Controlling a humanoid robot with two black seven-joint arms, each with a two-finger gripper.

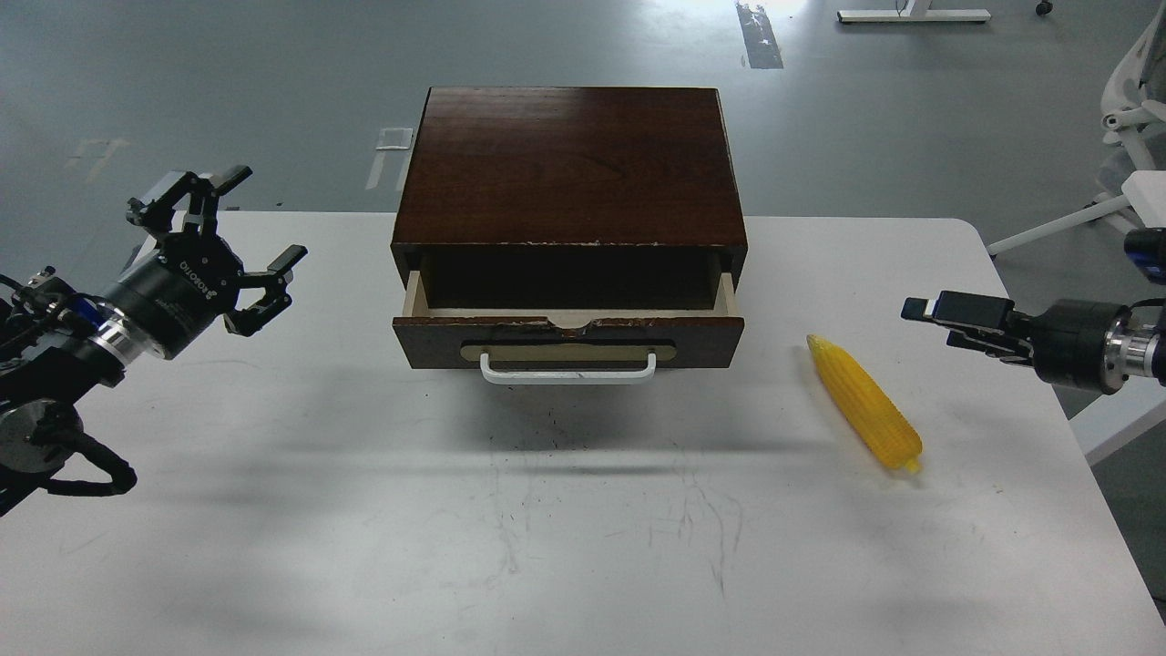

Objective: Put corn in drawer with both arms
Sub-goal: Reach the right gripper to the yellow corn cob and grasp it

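The drawer (568, 314) stood barely open (left gripper (239, 235) spread, right gripper's (938, 314) jaws unreadable), so the corn (864, 402) risked jamming on its edge.

A scuffed white tabletop (565, 547) stood on a grey floor (182, 91) with taped marks; a white chair (1125, 100) waited at right.

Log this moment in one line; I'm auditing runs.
yellow corn cob on table | brown wooden drawer open | left gripper open | right gripper unclear

Drawer (567, 342) interior shadowed; right tool (947, 319) fingers' spread unclear
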